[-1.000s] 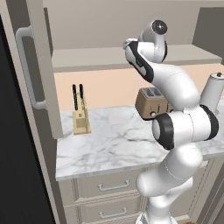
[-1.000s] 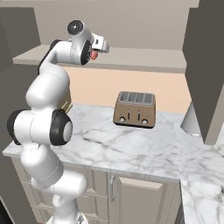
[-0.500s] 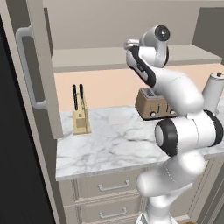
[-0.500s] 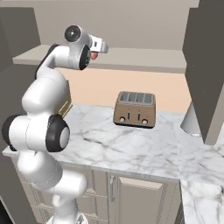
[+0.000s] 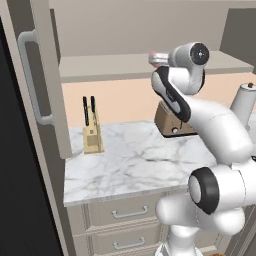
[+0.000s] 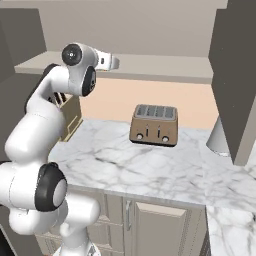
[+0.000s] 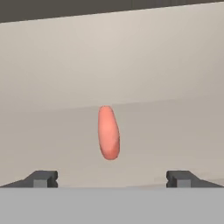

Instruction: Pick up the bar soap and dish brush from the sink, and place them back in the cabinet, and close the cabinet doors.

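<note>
The small salmon-orange bar soap (image 7: pixel 108 132) sits on the plain greige shelf (image 5: pixel 115 67) of the wide wall cabinet, standing on its end. In the hand view it is at 12 o'clock from the jaws (image 7: pixel 112 179), a little way in front of them and right in the middle between the two dark tips. Its long side runs from 12 to 6 o'clock. The jaws are wide apart and let go; nothing is in them and they do not touch the soap.

In the left base view the white robot arm (image 5: pixel 200 120) reaches up to the shelf, and the greige cabinet door (image 5: pixel 47 75) with the silver bar handle (image 5: pixel 30 80) stands open at 9 o'clock. Under the shelf is the white marble worktop (image 5: pixel 135 162). On it are a tan knife block (image 5: pixel 92 135) and a brown toaster (image 6: pixel 154 125).

I think the soap is put away now. Next the hand should pull straight back toward 6 o'clock in the hand view, so it does not knock the soap over. The brush and the doors are not done yet.
</note>
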Robot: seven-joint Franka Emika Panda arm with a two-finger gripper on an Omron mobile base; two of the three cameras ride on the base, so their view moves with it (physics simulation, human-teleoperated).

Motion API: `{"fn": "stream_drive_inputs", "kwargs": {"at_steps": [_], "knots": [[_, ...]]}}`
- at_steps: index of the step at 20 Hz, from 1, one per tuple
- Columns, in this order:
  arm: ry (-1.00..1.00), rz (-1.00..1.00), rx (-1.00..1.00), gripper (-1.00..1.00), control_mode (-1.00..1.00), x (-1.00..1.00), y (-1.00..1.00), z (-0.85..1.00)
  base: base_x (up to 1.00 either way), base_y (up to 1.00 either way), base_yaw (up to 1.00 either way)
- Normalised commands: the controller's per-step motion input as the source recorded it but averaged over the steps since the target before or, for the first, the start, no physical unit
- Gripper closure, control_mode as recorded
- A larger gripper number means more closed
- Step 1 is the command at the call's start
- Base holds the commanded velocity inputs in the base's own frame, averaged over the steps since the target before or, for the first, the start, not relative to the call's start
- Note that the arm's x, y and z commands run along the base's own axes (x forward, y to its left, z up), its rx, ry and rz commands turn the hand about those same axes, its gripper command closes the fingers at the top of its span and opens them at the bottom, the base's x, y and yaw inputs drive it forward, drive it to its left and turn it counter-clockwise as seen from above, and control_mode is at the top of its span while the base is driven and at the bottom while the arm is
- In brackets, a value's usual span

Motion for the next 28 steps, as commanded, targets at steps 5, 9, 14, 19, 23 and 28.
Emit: {"fn": "stream_drive_inputs", "kwargs": {"at_steps": [5,9,14,19,23,28], "knots": [[-0.02,0.00,0.00,-1.00,-1.00,-0.94,-0.07,0.13,0.00,0.00,0.00],[0.00,0.00,0.00,-1.00,-1.00,-1.00,-0.14,0.11,0.00,0.00,0.00],[0.00,0.00,0.00,-1.00,-1.00,-0.93,-0.08,0.22,0.00,0.00,0.00],[0.06,-0.01,0.00,-1.00,-1.00,-0.80,0.00,0.23,0.00,0.00,0.00],[0.17,-0.03,0.00,-1.00,-1.00,-0.92,0.00,0.14,0.00,0.00,0.00],[0.21,-0.05,0.00,-1.00,-1.00,-1.00,0.00,0.08,0.00,0.00,0.00]]}}
